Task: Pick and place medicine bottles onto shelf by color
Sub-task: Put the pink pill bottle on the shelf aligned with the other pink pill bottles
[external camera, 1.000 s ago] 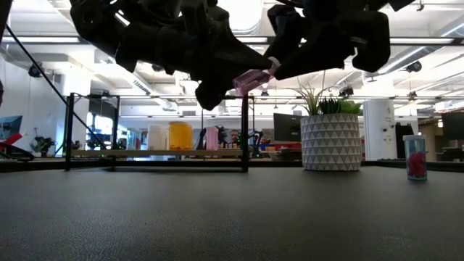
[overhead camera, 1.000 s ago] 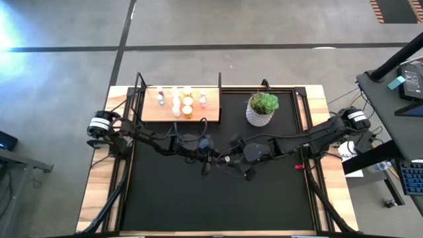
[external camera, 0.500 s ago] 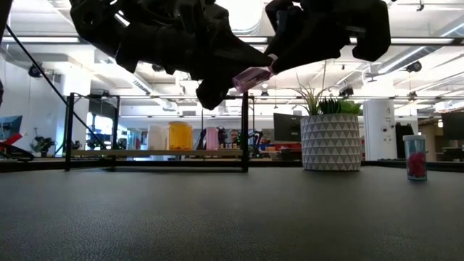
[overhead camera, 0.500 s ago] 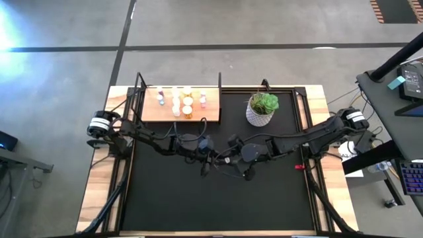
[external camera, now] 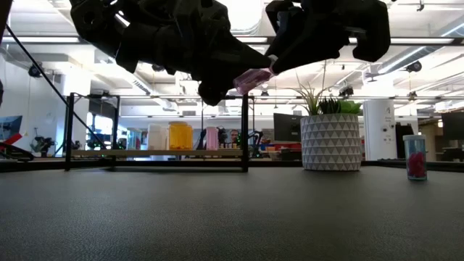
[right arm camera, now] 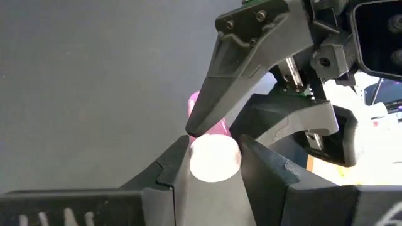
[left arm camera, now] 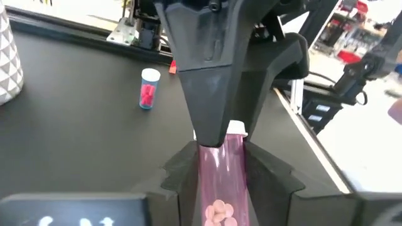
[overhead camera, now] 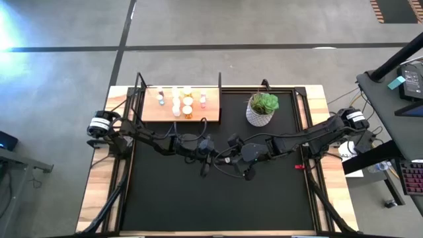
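Observation:
A pinkish medicine bottle with a white cap hangs tilted in the air over the black mat, between my two grippers. My left gripper is shut on its pink body. My right gripper meets it from the opposite side and is shut on its cap end. The shelf, a light-wood board with black posts, stands at the far left of the mat. Several white, orange and pinkish bottles stand upright on it. My left gripper pinches the bottle's pink body between its two fingers, coming from the table's left. The bottle runs along the fingers and is lifted clear of the mat, its cap end pointing away toward the other gripper. My right gripper pinches the bottle's white cap end between its two fingers, coming from the table's right. The cap faces back along the fingers and the pink body points away. The bottle is clear of the mat.
A white pot with a green plant stands right of the shelf at the far side. A small clear vial with red contents stands upright near the mat's right edge. Bare black mat lies under and in front of the grippers.
My right gripper has edged toward the table's left, closer onto the bottle held by my left gripper. The bottle stays tilted in the air at about the same spot.

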Available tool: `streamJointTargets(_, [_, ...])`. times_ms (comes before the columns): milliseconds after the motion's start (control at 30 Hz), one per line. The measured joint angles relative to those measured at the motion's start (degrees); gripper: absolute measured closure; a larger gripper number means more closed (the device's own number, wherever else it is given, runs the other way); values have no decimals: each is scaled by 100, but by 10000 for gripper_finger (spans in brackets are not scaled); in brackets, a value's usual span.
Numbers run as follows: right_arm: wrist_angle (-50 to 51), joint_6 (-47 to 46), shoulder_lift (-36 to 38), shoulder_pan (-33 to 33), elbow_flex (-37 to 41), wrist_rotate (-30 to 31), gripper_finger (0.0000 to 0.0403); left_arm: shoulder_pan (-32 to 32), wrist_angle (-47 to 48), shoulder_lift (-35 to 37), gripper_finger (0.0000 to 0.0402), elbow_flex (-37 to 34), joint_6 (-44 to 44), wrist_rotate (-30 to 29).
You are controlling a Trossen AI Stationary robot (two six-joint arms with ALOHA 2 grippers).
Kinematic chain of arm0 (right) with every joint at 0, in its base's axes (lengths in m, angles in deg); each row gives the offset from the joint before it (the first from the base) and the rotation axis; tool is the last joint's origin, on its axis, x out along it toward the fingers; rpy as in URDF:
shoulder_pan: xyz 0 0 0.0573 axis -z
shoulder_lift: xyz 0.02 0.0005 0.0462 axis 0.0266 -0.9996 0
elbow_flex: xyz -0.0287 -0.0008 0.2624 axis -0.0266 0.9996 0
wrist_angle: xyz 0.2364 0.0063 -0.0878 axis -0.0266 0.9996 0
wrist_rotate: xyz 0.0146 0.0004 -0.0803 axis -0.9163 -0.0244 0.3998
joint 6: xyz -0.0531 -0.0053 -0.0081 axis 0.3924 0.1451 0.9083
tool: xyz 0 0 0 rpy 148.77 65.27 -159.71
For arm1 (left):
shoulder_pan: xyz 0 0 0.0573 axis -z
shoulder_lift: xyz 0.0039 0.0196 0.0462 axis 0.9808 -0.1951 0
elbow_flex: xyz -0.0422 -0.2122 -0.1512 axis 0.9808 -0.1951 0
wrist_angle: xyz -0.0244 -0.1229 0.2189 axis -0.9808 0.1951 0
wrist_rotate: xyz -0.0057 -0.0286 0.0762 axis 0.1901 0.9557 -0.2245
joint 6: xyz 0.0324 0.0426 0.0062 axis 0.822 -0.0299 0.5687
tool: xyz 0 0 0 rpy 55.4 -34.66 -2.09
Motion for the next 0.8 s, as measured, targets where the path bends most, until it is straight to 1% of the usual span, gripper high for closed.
streamJointTargets(133, [166, -25, 2, 1, 0, -1, 291, 0, 34, 0, 267, 0, 241, 6])
streamJointTargets(200, [419, -157, 2, 2, -49, -2, 291, 2, 33, -4, 248, 0, 312, -3])
streamJointTargets(267, [638, -330, 2, 2, -129, 0, 291, 0, 148, -24, 231, 0, 616, -39])
streamJointTargets(433, [1174, -786, -21, 7, -414, 4, 291, 2, 351, -179, 197, -4, 1202, -536])
streamJointTargets(633, [1820, -1278, -335, 31, -926, 34, 291, -9, 380, -513, 190, 204, 1277, -857])
streamJointTargets(800, [2329, -1480, -792, 32, -1367, 71, 291, -13, 380, -686, 189, 353, 1257, -902])
